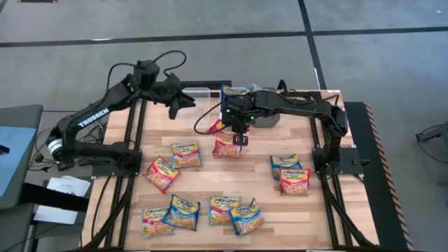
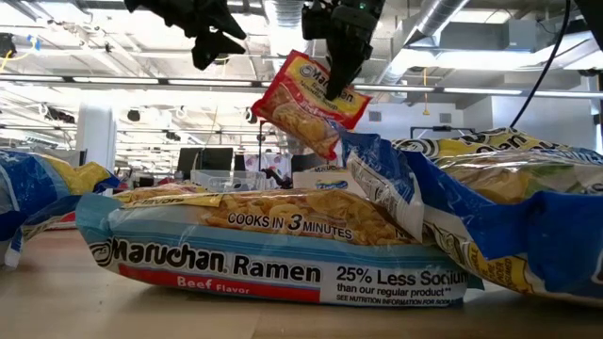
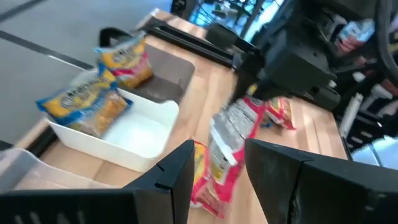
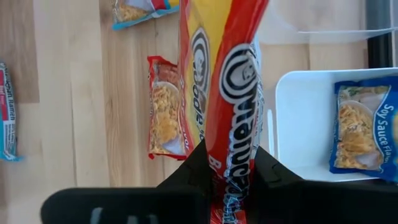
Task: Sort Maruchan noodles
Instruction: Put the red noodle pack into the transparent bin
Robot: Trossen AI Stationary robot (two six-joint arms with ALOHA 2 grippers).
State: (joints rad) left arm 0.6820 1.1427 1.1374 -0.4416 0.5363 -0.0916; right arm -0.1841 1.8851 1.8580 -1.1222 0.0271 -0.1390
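Maruchan red packet (image 2: 311,102) is hanging pinched in our right gripper (image 4: 231,163) while we are carrying it; next we are aiming for the dark grey bin (image 3: 163,73). Left gripper (image 3: 217,163) is moving, spread.

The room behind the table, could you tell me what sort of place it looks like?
Probably a lab or open industrial workspace: bare ceiling ducts and strip lights overhead, desks with monitors behind, grey carpet underfoot.

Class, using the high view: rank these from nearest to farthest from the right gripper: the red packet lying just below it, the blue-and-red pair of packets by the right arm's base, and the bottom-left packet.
From the right gripper, shut on a red packet:
1. Red packet lying just below, table centre.
2. Blue-and-red pair, right side.
3. Bottom-left packet, near-left corner.
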